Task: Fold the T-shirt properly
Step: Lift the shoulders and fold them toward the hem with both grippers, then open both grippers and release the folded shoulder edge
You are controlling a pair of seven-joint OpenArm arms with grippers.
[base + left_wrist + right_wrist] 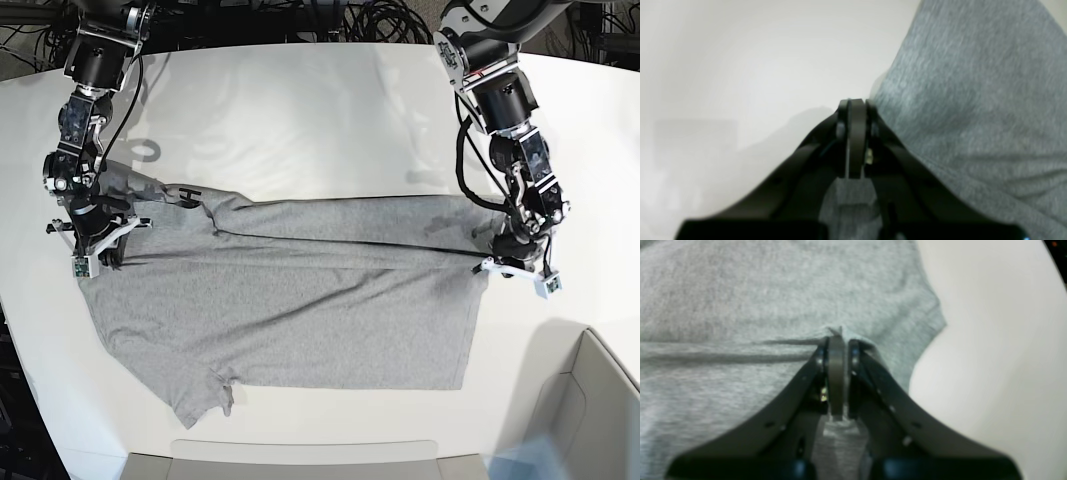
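Note:
The heather-grey T-shirt (300, 320) lies spread on the white table (320, 110), plain side up, with its upper part folded over and pulled into a taut line between my two grippers. A bit of black lettering (188, 193) peeks out at the upper left fold. The right gripper (95, 250) is at the shirt's left end and is shut on the cloth (740, 290), a small tuft poking past its tips (836, 340). At the shirt's right edge, the left gripper (508, 262) is shut on the fabric (973, 100), its tips (855, 103) pressed together.
A grey bin rim (300, 462) runs along the table's front edge, and another bin (590, 400) stands at the front right corner. Black cables (330, 20) lie behind the table's far edge. Bare white tabletop (740, 66) lies beyond the shirt.

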